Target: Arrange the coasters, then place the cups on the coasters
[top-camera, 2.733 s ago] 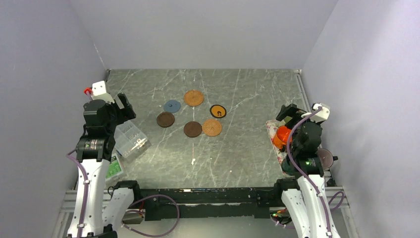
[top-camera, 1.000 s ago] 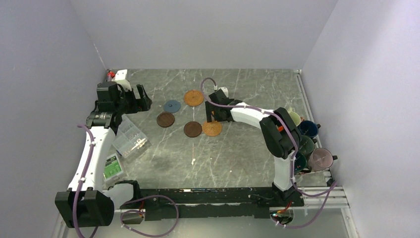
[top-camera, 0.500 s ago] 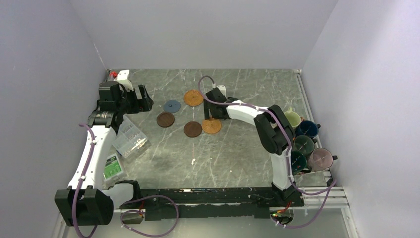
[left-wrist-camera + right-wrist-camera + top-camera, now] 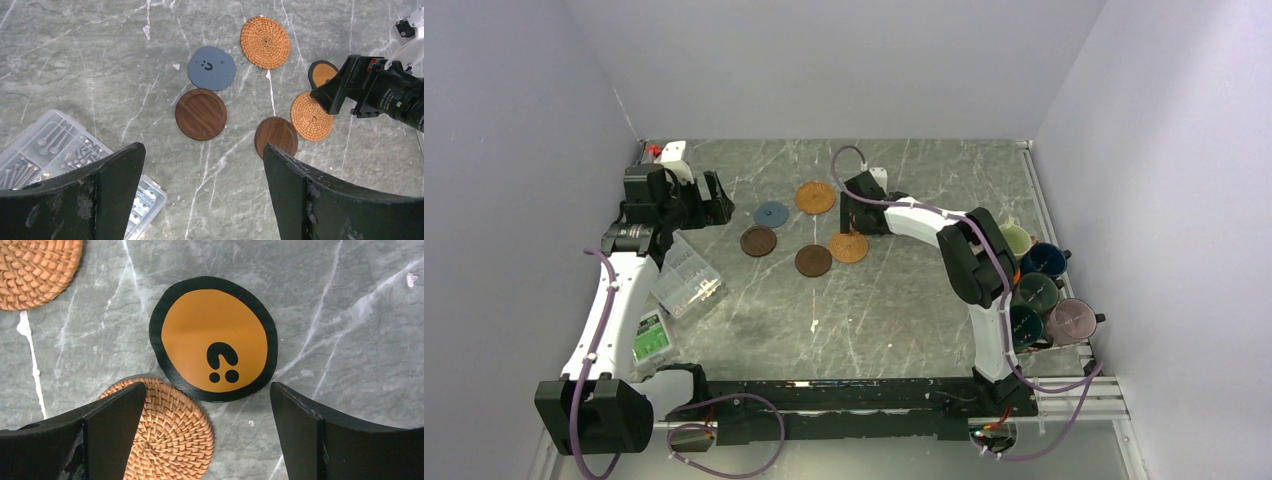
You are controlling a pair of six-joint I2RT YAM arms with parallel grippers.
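From above, you can see that the task is only at its beginning. The coasters (image 4: 813, 261) lie in a loose cluster in the middle of the table (image 4: 894, 320), not in any order, and no cup stands on them. The cups (image 4: 1036, 292) wait together at the right edge, well apart from the cluster. I count five; the orange one I cannot find. So both the arranging and all the placing are left to do, in my judgement. Your right gripper (image 4: 859, 207) is down at the cluster, and your left gripper (image 4: 711, 203) hovers near the blue-grey coaster (image 4: 771, 213).

In the left wrist view, the two fingers (image 4: 115, 175) stand wide apart with nothing between them, high over the table. All six discs are visible there, one of them touched by your right gripper.

In the right wrist view, the jaws are also spread wide and empty. The black-rimmed orange coaster (image 4: 213, 338) lies flat below them. Its lower edge meets a tan woven coaster (image 4: 167, 430).
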